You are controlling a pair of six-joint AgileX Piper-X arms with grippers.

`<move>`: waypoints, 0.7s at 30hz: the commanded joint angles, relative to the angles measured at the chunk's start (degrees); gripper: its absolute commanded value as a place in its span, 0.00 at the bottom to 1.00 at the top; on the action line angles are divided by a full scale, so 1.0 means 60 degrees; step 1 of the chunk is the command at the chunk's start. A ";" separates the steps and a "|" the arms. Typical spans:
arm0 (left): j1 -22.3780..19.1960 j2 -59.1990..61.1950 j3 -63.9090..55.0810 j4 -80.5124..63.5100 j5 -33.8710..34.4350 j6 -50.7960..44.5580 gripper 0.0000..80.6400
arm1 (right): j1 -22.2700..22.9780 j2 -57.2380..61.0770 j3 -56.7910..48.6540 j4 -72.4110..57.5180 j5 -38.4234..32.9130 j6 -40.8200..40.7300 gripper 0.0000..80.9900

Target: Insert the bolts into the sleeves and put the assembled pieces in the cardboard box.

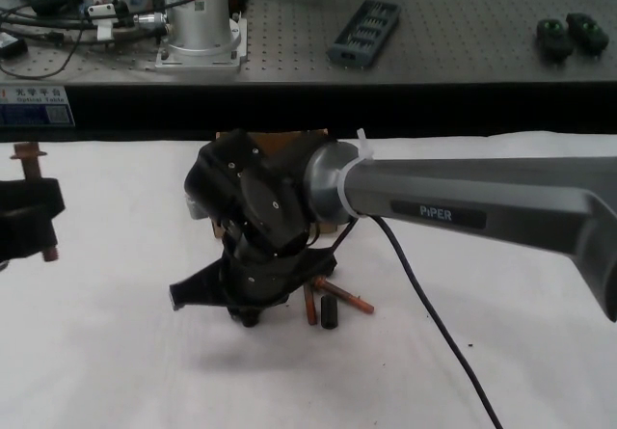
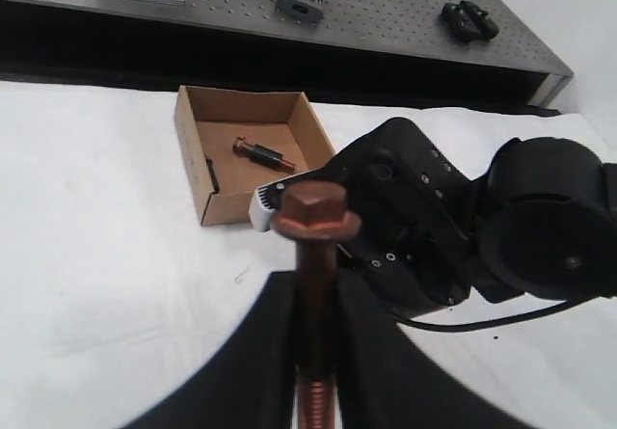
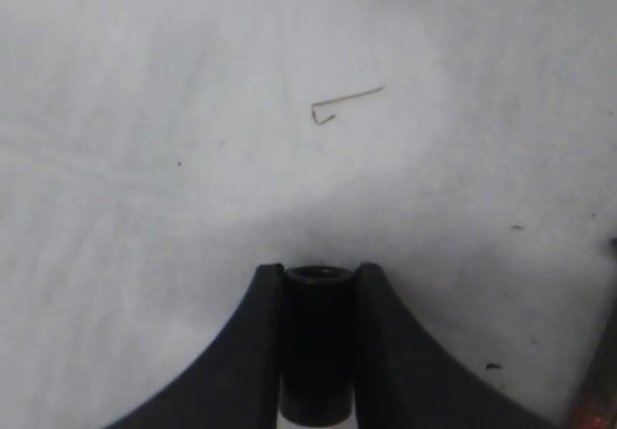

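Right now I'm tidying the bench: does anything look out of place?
Only a thin bent scrap, like wire or thread, lying loose on the cloth. It belongs to no part. Nothing else stands out.

Held bolt: copper-coloured metal hex-head bolt (image 2: 314, 219), upright, head up, shank clamped by the left gripper (image 2: 315, 299).
Held sleeve: short black cylindrical sleeve (image 3: 316, 352), hollow end showing, pinched by the right gripper (image 3: 317, 284) over the white cloth (image 3: 145, 111).
Box: open brown cardboard box (image 2: 193, 149) on the cloth, one bolt-in-sleeve piece (image 2: 262, 152) lying inside.
Loose parts: two copper bolts (image 1: 310, 304) (image 1: 349, 300) and a black sleeve (image 1: 329, 310) lying close together on the cloth.
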 commanded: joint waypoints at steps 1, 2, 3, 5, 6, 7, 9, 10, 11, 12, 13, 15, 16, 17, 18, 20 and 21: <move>0.0030 0.0081 0.0065 -0.0456 0.0269 -0.0224 0.01 | -0.0089 0.0132 0.0099 0.1166 -0.0190 -0.0585 0.05; 0.0030 0.0160 0.0086 -0.0493 0.0357 -0.0329 0.01 | -0.0105 0.0135 0.0099 0.1389 -0.0190 -0.0611 0.05; 0.0030 0.0222 0.0097 -0.0501 0.0444 -0.0405 0.01 | -0.0121 0.0135 0.0099 0.1624 -0.0190 -0.0611 0.05; 0.0030 0.0359 0.0091 -0.0497 0.0683 -0.0578 0.01 | -0.0115 0.0135 0.0099 0.2152 -0.0199 -0.0611 0.05; 0.0030 0.0396 0.0091 -0.0497 0.0756 -0.0653 0.01 | -0.0115 0.0135 0.0099 0.2349 -0.0250 -0.0611 0.05; 0.0030 0.0410 0.0091 -0.0497 0.0754 -0.0760 0.01 | -0.0115 0.0135 0.0099 0.2560 -0.0324 -0.0651 0.05; 0.0030 0.0408 0.0091 -0.0517 0.0754 -0.0780 0.01 | -0.0115 0.0135 0.0099 0.2817 -0.0416 -0.0718 0.05; 0.0030 0.0408 0.0091 -0.0555 0.0754 -0.0780 0.01 | -0.0115 0.0135 0.0099 0.2894 -0.0435 -0.0736 0.05; 0.0030 0.0408 0.0091 -0.0580 0.0754 -0.0780 0.01 | -0.0115 0.0135 0.0099 0.2965 -0.0465 -0.0875 0.05; 0.0030 0.0408 0.0091 -0.0590 0.0754 -0.0780 0.01 | -0.0115 0.0135 0.0099 0.3049 -0.0628 -0.1034 0.05; 0.0030 0.0408 0.0091 -0.0590 0.0754 -0.0780 0.01 | -0.0115 0.0135 0.0099 0.3161 -0.0839 -0.1102 0.05; 0.0030 0.0408 0.0091 -0.0590 0.0754 -0.0780 0.01 | -0.0115 0.0135 0.0099 0.3427 -0.1041 -0.1283 0.05; 0.0030 0.0408 0.0091 -0.0590 0.0754 -0.0780 0.01 | -0.0115 0.0135 0.0099 0.3517 -0.1052 -0.1303 0.05; 0.0030 0.0408 0.0091 -0.0590 0.0754 -0.0780 0.01 | -0.0115 0.0135 0.0099 0.3586 -0.1047 -0.1303 0.05; 0.0030 0.0408 0.0091 -0.0590 0.0754 -0.0780 0.01 | -0.0115 0.0135 0.0099 0.3597 -0.1047 -0.1395 0.05; 0.0030 0.0408 0.0091 -0.0610 0.0754 -0.0780 0.01 | -0.0115 0.0135 0.0099 0.3568 -0.1047 -0.1517 0.05; 0.0030 0.0408 0.0091 -0.0610 0.0754 -0.0780 0.01 | -0.0115 0.0135 0.0099 0.3532 -0.1047 -0.1516 0.05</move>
